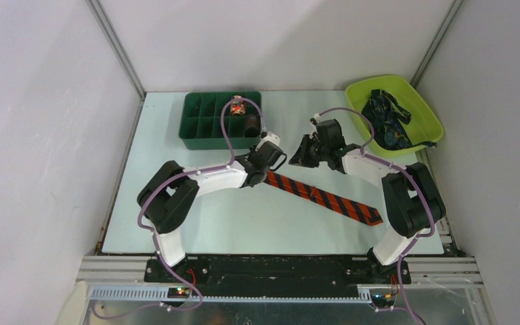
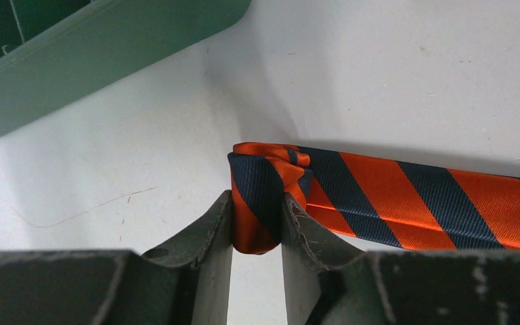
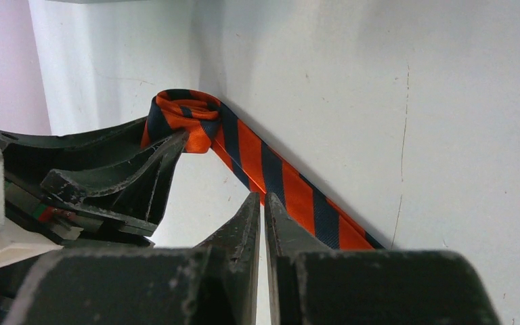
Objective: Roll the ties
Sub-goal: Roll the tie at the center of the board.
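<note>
Pinching the small rolled end of the red-orange striped tie, the left jaws are clamped on it near the middle of the pale surface. The rest of that tie lies flat, stretching diagonally toward the near right corner. The right jaws hang just beside the roll, pressed together, gripping nothing. A dark patterned tie lies heaped in the lime tray at back right.

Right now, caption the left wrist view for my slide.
Left gripper pinching the started roll of an orange-and-navy striped tie, green tray beyond.
</note>
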{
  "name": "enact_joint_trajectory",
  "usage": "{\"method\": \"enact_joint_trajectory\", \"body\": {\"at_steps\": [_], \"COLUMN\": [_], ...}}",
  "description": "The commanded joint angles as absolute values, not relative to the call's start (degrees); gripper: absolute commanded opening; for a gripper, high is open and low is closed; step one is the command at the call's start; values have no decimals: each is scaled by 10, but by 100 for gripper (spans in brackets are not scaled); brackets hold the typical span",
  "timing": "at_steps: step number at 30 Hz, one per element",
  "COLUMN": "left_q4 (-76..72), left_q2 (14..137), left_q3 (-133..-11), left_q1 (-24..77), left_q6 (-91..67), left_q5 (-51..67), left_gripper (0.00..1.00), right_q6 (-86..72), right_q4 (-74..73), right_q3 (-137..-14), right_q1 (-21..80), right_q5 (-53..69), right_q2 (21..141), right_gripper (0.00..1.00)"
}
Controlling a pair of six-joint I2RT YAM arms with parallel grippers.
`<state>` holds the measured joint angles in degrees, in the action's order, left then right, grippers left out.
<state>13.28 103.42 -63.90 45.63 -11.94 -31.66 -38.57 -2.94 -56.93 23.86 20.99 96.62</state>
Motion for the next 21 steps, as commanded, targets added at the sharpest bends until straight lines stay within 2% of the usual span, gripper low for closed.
{"method": "enact_joint_trajectory", "body": {"at_steps": [1, 21], "left_q4": [153, 175], "left_q2": [1046, 1078], "left_q3": [-659, -685], "left_q1": [468, 514], "left_q6": [-92, -88], "left_q5": [-380, -391], "left_gripper": [32, 33], "right_q6": [-379, -381], "right_q4": [-22, -19], "right_q3": [-566, -559], "right_q1": [237, 237], "right_q5": [207, 207], "right_q2": [941, 941], "right_gripper": [8, 8]}}
